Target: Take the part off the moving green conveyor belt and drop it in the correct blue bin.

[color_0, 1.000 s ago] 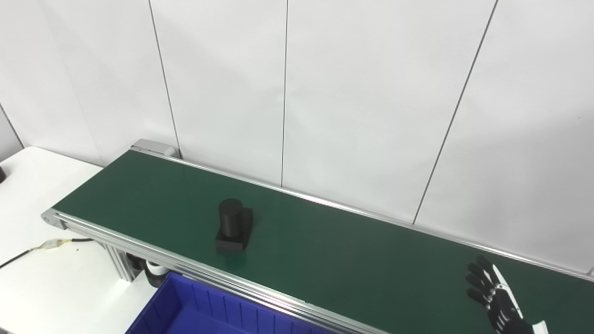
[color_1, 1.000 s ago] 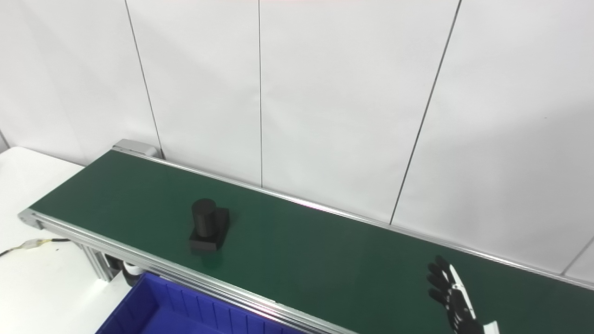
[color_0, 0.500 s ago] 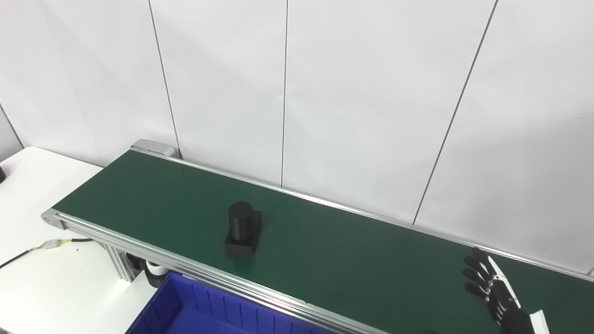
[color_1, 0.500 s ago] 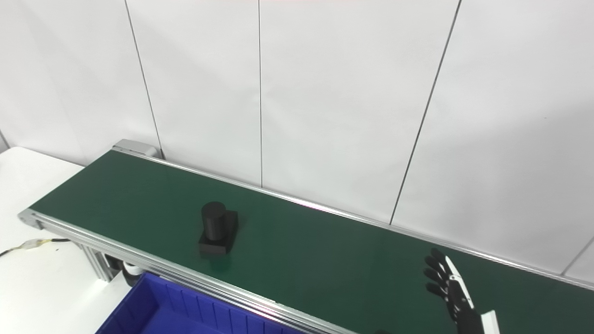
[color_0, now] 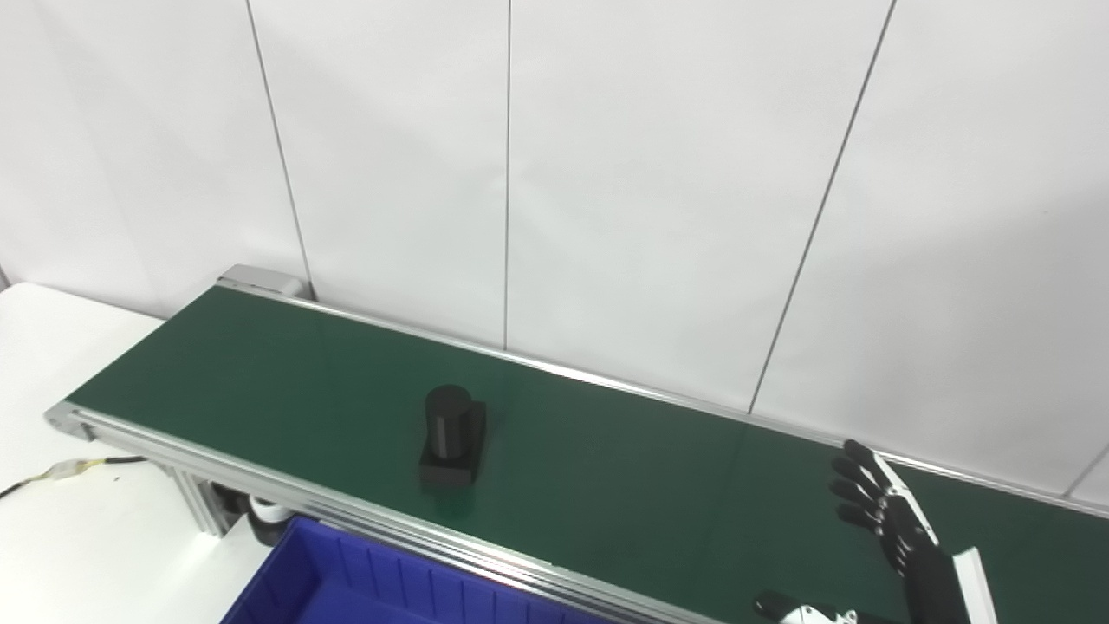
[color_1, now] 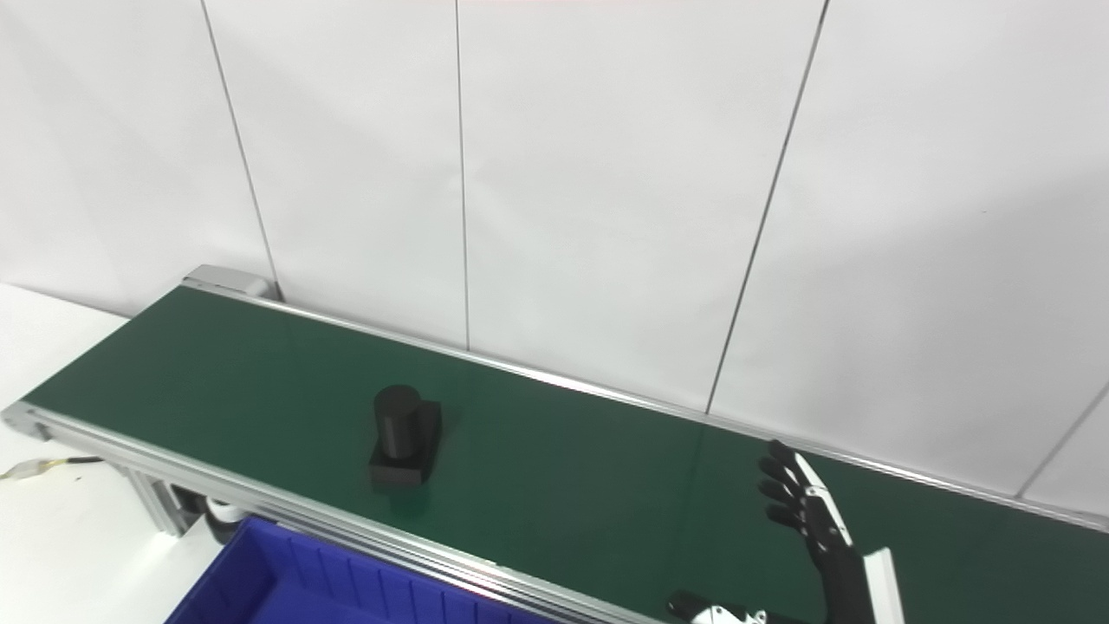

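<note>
The part (color_0: 452, 438) is black, an upright cylinder on a flat rectangular base. It stands on the green conveyor belt (color_0: 260, 381), left of the middle and near the front rail. My right hand (color_0: 901, 542) is open over the belt's right end, fingers spread and pointing up and away, thumb low at the picture's bottom edge. It holds nothing and is far to the right of the part. It also shows in the right eye view (color_1: 823, 529). My left hand is not in view.
A blue bin (color_0: 390, 589) sits below the belt's front rail at the bottom left, only its far part showing. A white table (color_0: 52, 537) with a thin cable (color_0: 69, 471) lies left of the belt. White wall panels stand behind the belt.
The part has ridden the belt a little to the right. My right hand has risen and come further into view, its thumb now showing. The camera has turned slightly right.
</note>
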`<action>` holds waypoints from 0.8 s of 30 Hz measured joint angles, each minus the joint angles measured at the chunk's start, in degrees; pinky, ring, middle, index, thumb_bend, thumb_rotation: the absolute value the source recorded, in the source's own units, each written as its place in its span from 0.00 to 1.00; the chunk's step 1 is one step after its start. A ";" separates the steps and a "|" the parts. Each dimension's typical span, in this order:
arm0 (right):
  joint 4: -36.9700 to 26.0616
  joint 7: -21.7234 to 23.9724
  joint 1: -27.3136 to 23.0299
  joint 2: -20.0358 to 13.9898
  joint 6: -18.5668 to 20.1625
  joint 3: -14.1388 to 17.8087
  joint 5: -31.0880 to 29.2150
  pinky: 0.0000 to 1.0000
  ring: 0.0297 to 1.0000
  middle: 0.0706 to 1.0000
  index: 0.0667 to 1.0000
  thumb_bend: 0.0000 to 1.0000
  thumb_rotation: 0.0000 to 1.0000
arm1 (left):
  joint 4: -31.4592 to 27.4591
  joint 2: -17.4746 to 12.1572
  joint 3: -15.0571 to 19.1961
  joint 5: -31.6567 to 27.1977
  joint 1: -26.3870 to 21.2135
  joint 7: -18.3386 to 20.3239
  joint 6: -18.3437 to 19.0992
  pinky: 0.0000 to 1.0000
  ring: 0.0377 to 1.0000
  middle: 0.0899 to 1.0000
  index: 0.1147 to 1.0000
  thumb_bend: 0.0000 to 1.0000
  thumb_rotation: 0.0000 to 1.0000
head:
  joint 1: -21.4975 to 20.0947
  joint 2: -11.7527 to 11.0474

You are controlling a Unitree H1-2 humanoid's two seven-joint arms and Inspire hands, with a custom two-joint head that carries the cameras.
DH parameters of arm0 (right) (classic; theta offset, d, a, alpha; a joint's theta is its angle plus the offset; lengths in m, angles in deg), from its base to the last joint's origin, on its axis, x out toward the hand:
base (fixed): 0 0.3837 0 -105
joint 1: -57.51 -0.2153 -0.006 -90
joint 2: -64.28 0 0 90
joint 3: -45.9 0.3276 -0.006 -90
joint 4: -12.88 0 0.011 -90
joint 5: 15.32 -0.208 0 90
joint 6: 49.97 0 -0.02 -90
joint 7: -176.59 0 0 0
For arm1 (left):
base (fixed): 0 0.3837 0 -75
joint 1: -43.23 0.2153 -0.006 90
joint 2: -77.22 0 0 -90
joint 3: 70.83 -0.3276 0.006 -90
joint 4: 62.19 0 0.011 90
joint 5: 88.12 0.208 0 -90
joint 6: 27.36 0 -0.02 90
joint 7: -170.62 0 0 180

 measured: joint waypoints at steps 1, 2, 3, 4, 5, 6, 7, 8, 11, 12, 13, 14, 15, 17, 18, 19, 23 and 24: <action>0.00 0.00 -0.28 0.00 0.02 0.12 -0.03 0.79 0.82 0.84 0.89 0.91 0.25 | -0.04 -0.09 0.00 0.01 0.00 0.00 0.00 0.67 0.76 0.78 0.72 0.99 0.03 | -0.44 0.26; 0.02 0.00 -0.55 0.00 0.02 0.20 -0.09 0.79 0.82 0.85 0.89 0.90 0.25 | -0.10 -0.14 0.00 0.02 0.01 0.01 0.00 0.67 0.76 0.78 0.72 0.99 0.04 | -0.45 0.26; 0.09 0.00 -0.82 0.00 0.03 0.26 -0.12 0.79 0.82 0.85 0.89 0.90 0.26 | -0.16 -0.15 0.02 -0.01 0.02 0.04 0.00 0.67 0.76 0.78 0.72 0.99 0.04 | -1.14 0.26; 0.21 0.00 -1.06 -0.01 0.02 0.33 -0.13 0.79 0.83 0.85 0.89 0.90 0.26 | -0.24 -0.16 0.07 -0.07 0.02 0.07 0.00 0.67 0.76 0.78 0.72 0.99 0.05 | -1.15 0.26; 0.48 0.00 -1.35 -0.02 0.02 0.40 -0.13 0.79 0.83 0.85 0.89 0.90 0.27 | -0.27 -0.15 0.12 -0.13 0.02 0.14 0.00 0.68 0.76 0.78 0.72 0.99 0.07 | -2.11 0.09; 0.89 -0.01 -1.62 -0.05 0.02 0.46 -0.10 0.78 0.83 0.85 0.89 0.90 0.29 | -0.28 -0.15 0.16 -0.61 0.02 0.28 0.00 0.68 0.76 0.78 0.72 0.99 0.08 | -2.64 0.35; 1.36 -0.03 -1.87 -0.07 0.01 0.49 -0.05 0.78 0.83 0.85 0.89 0.90 0.30 | -0.28 -0.15 0.19 -0.73 0.03 0.42 0.00 0.68 0.76 0.78 0.72 0.99 0.09 | -2.64 0.35; 1.92 -0.05 -2.10 -0.10 0.01 0.52 0.08 0.78 0.83 0.85 0.89 0.90 0.30 | -0.28 -0.17 0.21 -0.73 0.04 0.51 0.00 0.68 0.76 0.78 0.72 0.99 0.09 | -2.64 0.35; 2.40 -0.06 -2.24 -0.05 0.02 0.47 0.66 0.78 0.83 0.85 0.89 0.89 0.29 | -0.29 -0.18 0.35 -0.85 0.07 0.69 0.00 0.69 0.77 0.79 0.73 0.99 0.10 | -3.87 0.70; 2.51 -0.06 -2.30 -0.02 0.02 0.43 0.84 0.78 0.83 0.85 0.89 0.89 0.28 | -0.29 -0.18 0.43 -1.12 0.07 0.77 0.00 0.69 0.78 0.79 0.73 0.99 0.10 | -4.48 0.79; 2.69 -0.06 -2.39 0.01 0.02 0.38 1.05 0.79 0.84 0.86 0.90 0.89 0.28 | -0.29 -0.18 0.52 -1.31 0.06 0.98 0.00 0.70 0.78 0.79 0.73 0.99 0.10 | -4.49 0.79; 3.00 -0.06 -2.52 0.04 0.02 0.34 1.16 0.79 0.84 0.86 0.90 0.89 0.28 | -0.29 -0.20 0.56 -1.48 0.06 1.10 0.00 0.70 0.78 0.79 0.73 0.99 0.10 | -5.27 0.97; 3.46 -0.06 -2.72 0.08 0.03 0.30 1.24 0.79 0.84 0.86 0.90 0.89 0.27 | -0.29 -0.23 0.60 -1.72 0.07 1.21 0.00 0.69 0.77 0.79 0.73 0.98 0.10 | -5.63 1.05; 4.21 -0.06 -3.19 0.23 0.25 0.09 1.78 0.79 0.84 0.86 0.90 0.88 0.27 | -0.29 -0.31 0.63 -1.73 0.07 1.29 0.00 0.69 0.77 0.79 0.73 0.98 0.10 | -6.50 1.14; 4.32 -0.06 -3.45 0.30 0.39 -0.01 1.93 0.80 0.84 0.86 0.90 0.88 0.27 | -0.29 -0.36 0.65 -1.74 0.07 1.35 0.00 0.69 0.78 0.79 0.73 0.98 0.09 | -6.51 1.14; 4.43 -0.05 -3.77 0.38 0.52 -0.15 2.06 0.81 0.85 0.86 0.90 0.89 0.28 | -0.29 -0.44 0.69 -1.75 0.07 1.54 0.00 0.69 0.78 0.79 0.74 0.98 0.09 | -6.51 1.14; 5.73 -0.06 -5.89 0.81 1.75 -0.58 2.62 0.83 0.85 0.87 0.90 0.90 0.30 | -0.33 -0.67 0.97 -1.92 0.07 2.18 0.00 0.71 0.78 0.79 0.74 0.98 0.09 | -9.32 1.41; 5.99 -0.06 -6.24 0.89 2.33 -0.71 3.16 0.84 0.85 0.87 0.90 0.90 0.31 | -0.43 -0.67 1.11 -1.93 0.07 2.27 0.00 0.71 0.78 0.79 0.74 0.98 0.09 | -9.32 1.41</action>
